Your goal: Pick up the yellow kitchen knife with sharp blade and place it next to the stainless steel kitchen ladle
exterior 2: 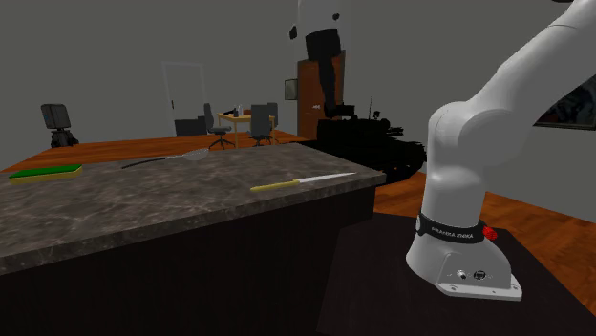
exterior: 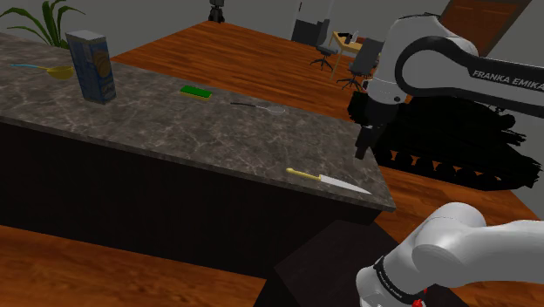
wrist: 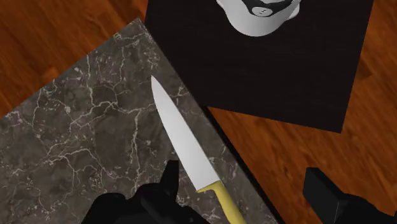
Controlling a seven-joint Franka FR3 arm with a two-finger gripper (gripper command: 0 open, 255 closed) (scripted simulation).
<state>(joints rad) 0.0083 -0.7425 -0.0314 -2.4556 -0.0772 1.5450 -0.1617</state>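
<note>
With gripper spread wide and empty, hovered over knife at edge of counter, seemingly mid-approach; needed next a straight drop onto the handle.

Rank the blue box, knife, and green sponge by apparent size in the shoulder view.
Largest: blue box. Then knife and green sponge, unsure: the knife looks longer, but thinner and nearer the camera.

The knife has a yellow handle and pale grey blade. The counter is dark grey marble veined white. The sponge is green, the box blue and yellow, the floor red-brown wood, the stand black.
</note>
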